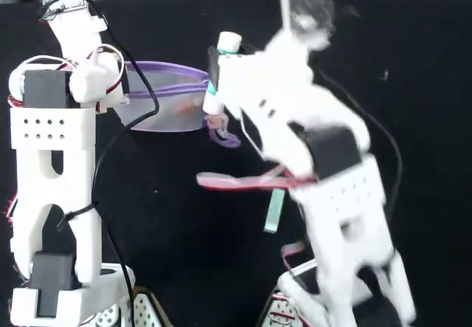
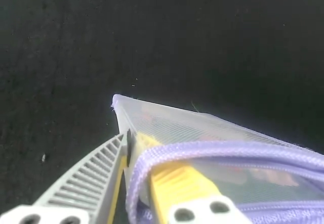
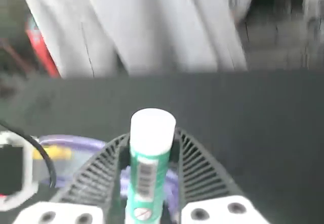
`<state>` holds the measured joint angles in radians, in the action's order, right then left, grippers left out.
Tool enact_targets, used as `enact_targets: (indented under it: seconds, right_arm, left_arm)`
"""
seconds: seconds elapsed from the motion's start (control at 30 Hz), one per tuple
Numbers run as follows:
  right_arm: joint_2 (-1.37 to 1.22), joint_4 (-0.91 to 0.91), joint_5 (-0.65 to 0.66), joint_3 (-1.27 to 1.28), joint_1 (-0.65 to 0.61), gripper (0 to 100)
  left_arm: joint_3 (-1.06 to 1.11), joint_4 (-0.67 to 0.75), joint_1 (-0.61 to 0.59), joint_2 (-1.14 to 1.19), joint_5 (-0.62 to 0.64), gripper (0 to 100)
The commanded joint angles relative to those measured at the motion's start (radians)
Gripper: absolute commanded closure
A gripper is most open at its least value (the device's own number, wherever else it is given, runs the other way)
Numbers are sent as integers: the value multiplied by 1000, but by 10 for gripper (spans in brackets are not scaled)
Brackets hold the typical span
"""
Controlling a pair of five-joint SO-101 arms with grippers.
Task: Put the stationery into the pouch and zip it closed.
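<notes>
Left claw (image 2: 130, 139) holds the pouch (image 2: 202, 128); right claw (image 3: 150, 150) grips a white-capped stick (image 3: 152, 128)

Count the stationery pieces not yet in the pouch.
1: a glue stick in the right fingers by the pouch. More may hide under that arm.

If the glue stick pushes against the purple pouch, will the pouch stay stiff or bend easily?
Probably floppy: the pouch looks like thin mesh, bowing below the rim that the left gripper pinches. It seems light, so it may fold or slide under the glue stick.
</notes>
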<state>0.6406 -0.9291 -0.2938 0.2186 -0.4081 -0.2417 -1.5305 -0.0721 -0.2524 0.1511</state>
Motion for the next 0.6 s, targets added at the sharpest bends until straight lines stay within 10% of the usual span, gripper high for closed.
enact_targets:
  seconds: [0.0,0.57]
  right_arm:
    - [208,350,11,286,-15,986]
    - [111,1312,298,697,-183,987]
  left_arm:
    - [-2,20,13,-14,-11,971]
    - [1,12,68,-14,-9,971]
